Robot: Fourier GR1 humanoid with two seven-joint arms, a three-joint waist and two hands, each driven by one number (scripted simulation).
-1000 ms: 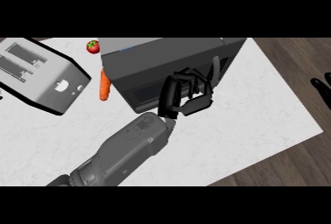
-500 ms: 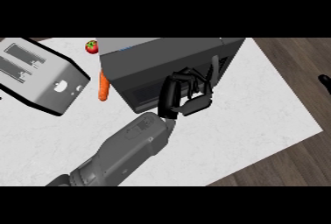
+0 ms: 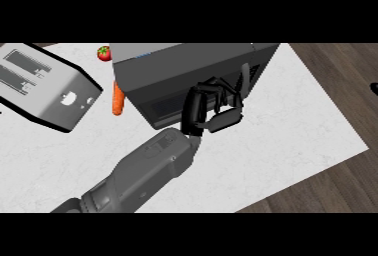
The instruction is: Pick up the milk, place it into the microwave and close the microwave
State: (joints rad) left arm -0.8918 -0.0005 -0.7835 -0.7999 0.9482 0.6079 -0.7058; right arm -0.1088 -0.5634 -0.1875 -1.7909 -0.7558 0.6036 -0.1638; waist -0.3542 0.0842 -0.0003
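The dark grey microwave [image 3: 188, 70] stands at the back middle of the counter, and its door looks shut or nearly shut. My left hand [image 3: 210, 109] is at the door's front, its relaxed fingers resting against it and holding nothing. No milk shows anywhere; the inside of the microwave is hidden. Only a black tip of my right hand [image 3: 374, 89] shows at the right edge of the head view.
A silver toaster [image 3: 44, 87] stands at the back left. An orange carrot [image 3: 117, 100] lies between it and the microwave, with a red tomato [image 3: 104, 52] behind. The white counter [image 3: 280, 145] ends at the right over wooden floor [image 3: 339, 65].
My right hand has drawn away to the right and is almost out of view. The left hand has stayed at the microwave door, shifting only slightly.
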